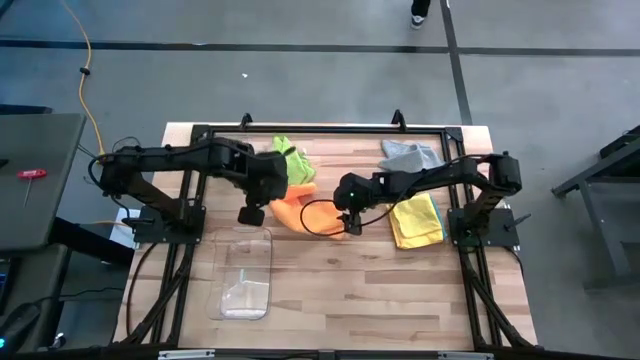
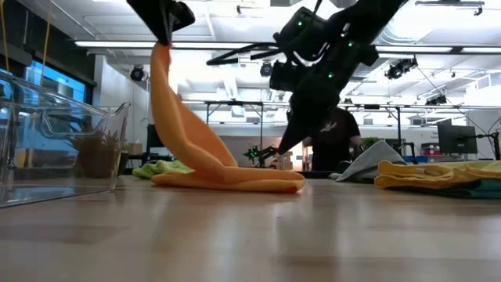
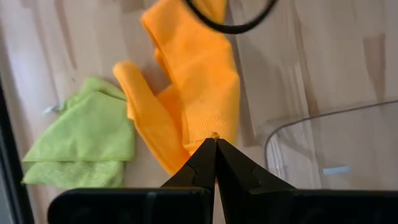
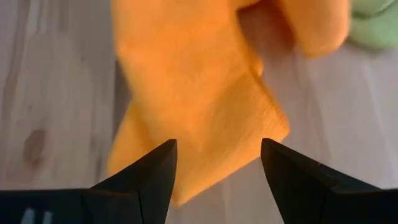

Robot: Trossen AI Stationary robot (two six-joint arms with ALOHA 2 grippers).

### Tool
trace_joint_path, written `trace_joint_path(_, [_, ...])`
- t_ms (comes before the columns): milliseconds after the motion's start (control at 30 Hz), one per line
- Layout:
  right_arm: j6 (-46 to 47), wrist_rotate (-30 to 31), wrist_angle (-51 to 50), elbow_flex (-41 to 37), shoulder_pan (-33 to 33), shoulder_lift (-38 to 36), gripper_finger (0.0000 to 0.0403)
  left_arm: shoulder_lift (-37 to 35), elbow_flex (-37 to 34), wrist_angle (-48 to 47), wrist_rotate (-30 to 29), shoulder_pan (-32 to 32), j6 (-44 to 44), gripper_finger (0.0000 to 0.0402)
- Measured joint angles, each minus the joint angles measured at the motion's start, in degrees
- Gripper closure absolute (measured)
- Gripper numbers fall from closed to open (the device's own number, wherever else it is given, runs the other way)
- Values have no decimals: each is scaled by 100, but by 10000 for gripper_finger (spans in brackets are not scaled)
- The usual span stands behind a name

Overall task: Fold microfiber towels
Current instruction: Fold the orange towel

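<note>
Wooden worktop [image 1: 330,290] mid-room. Left jaws [image 3: 215,144] clamped on one corner of the orange towel [image 1: 292,212], lifting it; the rest trails toward 3 o'clock. Right jaws [image 4: 217,163] apart, just above its low end, nearer. Towels seen: one orange, one green [image 1: 292,160], one grey [image 1: 410,155], one yellow [image 1: 416,220].

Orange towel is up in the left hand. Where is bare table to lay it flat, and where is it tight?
Bare wood runs along the near table edge, right of the clear bin and below the yellow towel. The middle is crowded: the orange towel hangs from the shut left hand, the open right hand hovers over it, and the green towel lies behind.
</note>
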Motion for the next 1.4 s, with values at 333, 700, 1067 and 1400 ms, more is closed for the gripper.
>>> trace_joint_path(333, [-611,-890,266,218,-747,479,179,0,-165,79,-22,-80,-239,401])
trace_joint_path(700, [-1420,-1938,-293,802,-1298,1275,180,0,-165,182,-22,-80,-366,401])
trace_joint_path(1067, [-1657,-1973,-249,800,-1162,1380,273,0,-163,349,-151,-76,-454,401])
trace_joint_path(1400, [-1663,-1917,-1851,1226,-1284,857,390,-296,-163,251,-438,233,-538,401])
